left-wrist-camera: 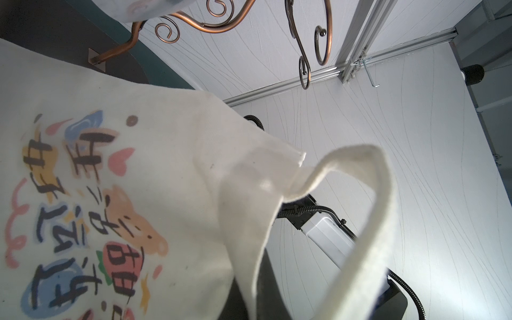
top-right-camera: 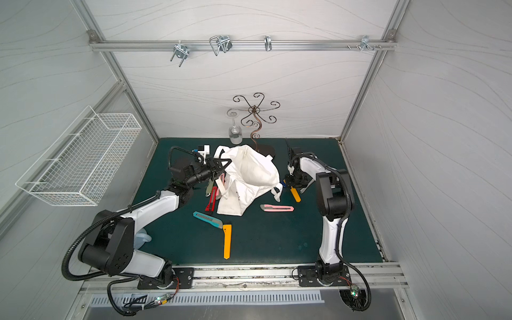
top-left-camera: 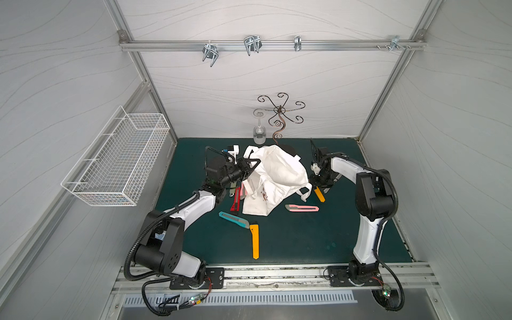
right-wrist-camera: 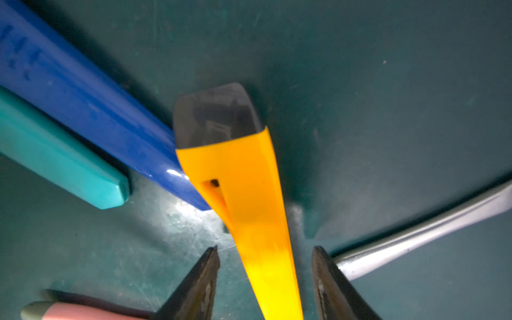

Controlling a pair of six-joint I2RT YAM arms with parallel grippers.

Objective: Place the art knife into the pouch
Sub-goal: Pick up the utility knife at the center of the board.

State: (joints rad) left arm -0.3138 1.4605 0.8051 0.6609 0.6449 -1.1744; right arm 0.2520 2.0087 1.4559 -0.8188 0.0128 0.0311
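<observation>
Straddling orange art knife [right-wrist-camera: 241, 177], flat on mat [right-wrist-camera: 388, 110] just beside pouch [top-left-camera: 279, 171], with right gripper [right-wrist-camera: 266, 248] half-open, gripping nothing; pinching pouch rim with closed left gripper [top-left-camera: 250, 165]. Next: close squarely, lift, drop inside.

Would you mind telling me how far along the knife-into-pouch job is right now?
Done: the left gripper pinches the pouch rim, holding it open. In hand: the right gripper straddles the orange knife on the mat, jaws not closed. Left: grip, lift, drop it inside.
</observation>
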